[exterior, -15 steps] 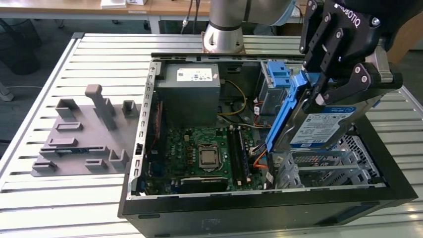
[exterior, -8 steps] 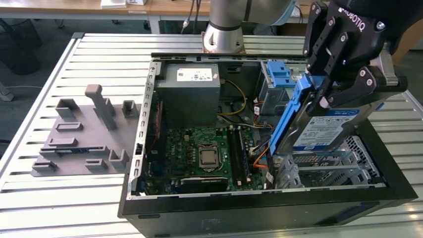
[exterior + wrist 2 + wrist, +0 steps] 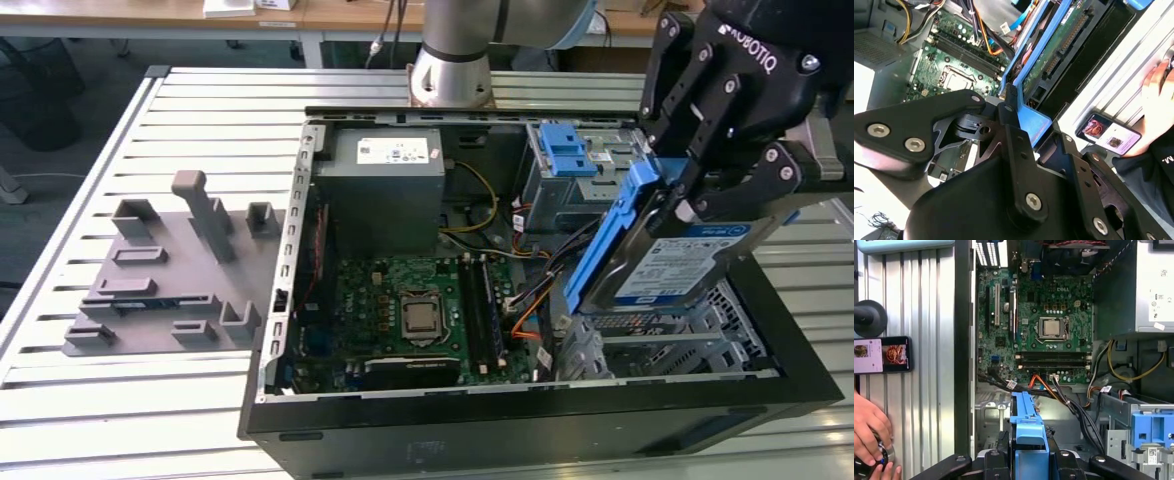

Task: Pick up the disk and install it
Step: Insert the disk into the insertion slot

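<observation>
Claw (image 3: pixel 701 190): fingers pressed together on the blue frame of the disk (image 3: pixel 674 265). The disk is held tilted, label facing out, above the metal bay (image 3: pixel 667 345) at the exterior view's right of the open computer case (image 3: pixel 534 425). Contact between the disk's lower end and the bay cannot be told.

Loose cables (image 3: pixel 521 300) are seen just beside the disk, between it and the circuit board (image 3: pixel 414 310). A grey cage with blue latches (image 3: pixel 574 155) and a grey power box (image 3: pixel 387 190) are placed behind.

The arm (image 3: pixel 461 45) is mounted behind the case and reaches over it.

In the first wrist view, a person's hand (image 3: pixel 869 432) and a phone (image 3: pixel 881 355) are seen on the slatted table (image 3: pixel 929 390).
</observation>
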You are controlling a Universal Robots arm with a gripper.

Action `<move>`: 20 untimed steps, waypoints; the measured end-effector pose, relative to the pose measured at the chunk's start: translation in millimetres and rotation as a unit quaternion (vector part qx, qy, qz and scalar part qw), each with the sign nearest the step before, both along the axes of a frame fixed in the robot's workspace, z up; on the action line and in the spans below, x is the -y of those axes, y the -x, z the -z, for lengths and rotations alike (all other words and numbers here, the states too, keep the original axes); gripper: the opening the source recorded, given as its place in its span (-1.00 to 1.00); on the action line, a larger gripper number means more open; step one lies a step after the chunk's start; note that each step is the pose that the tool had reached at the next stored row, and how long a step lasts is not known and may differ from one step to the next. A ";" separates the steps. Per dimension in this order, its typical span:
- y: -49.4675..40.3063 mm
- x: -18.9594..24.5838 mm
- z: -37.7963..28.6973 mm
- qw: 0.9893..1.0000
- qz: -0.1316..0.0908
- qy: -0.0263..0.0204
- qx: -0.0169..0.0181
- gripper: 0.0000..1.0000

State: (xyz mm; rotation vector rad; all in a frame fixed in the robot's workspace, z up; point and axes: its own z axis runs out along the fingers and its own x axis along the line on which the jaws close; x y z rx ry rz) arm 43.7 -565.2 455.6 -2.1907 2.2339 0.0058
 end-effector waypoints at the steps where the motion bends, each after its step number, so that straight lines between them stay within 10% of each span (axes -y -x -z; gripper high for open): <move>1: -1.7 0.0 0.5 1.000 0.000 0.000 0.000 -0.26; 20: -23.5 0.1 7.6 1.000 0.000 0.000 0.000 -0.26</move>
